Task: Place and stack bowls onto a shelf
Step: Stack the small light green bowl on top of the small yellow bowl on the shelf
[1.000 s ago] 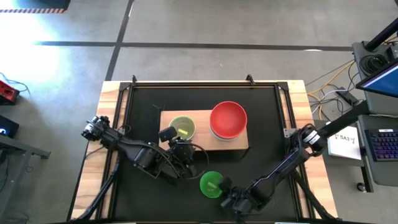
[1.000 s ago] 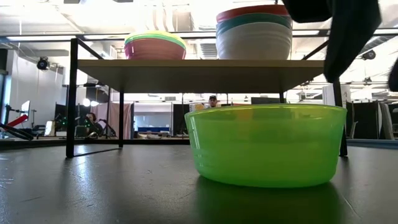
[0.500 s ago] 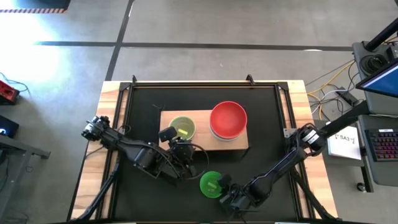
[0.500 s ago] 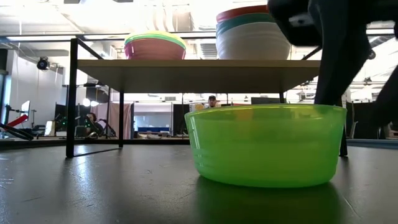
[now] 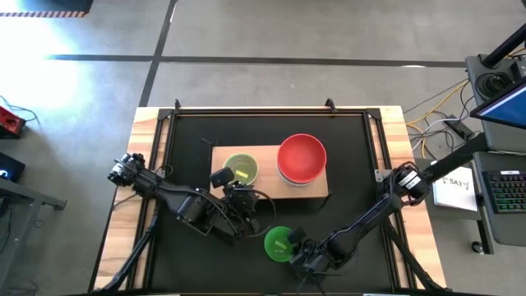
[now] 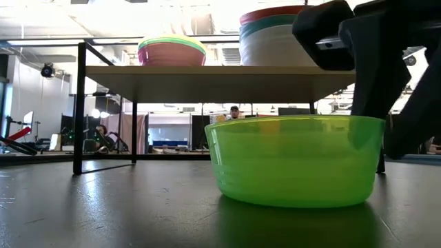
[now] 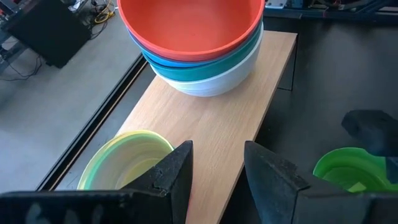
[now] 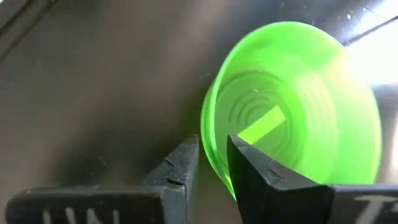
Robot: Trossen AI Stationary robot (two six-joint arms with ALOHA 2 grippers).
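Observation:
The bright green bowl (image 5: 279, 244) stands upright on its base on the black mat, in front of the shelf (image 5: 267, 186). My right gripper (image 5: 297, 247) is open at the bowl's right rim (image 8: 210, 146). One finger (image 8: 252, 171) is inside the bowl and the other (image 8: 180, 163) is outside, with a gap on both sides of the wall. My left gripper (image 7: 217, 168) is open and holds nothing, above the shelf's near edge beside the yellow-green stack (image 7: 127, 158). The red-topped stack of large bowls (image 7: 193, 37) rests on the shelf's right part.
The shelf (image 6: 220, 83) is a raised board on black legs (image 6: 79, 110), with room beneath it. The small stack (image 6: 171, 52) and the large stack (image 6: 279, 34) sit on top. A wooden table border (image 5: 144, 164) frames the mat. A desk with a keyboard (image 5: 505, 193) is off to the right.
My right gripper has moved toward the table's left and far side, onto the bright green bowl, and come down. One finger now reaches inside the bowl's right rim and the other stands outside it. The bowl has stayed in place.

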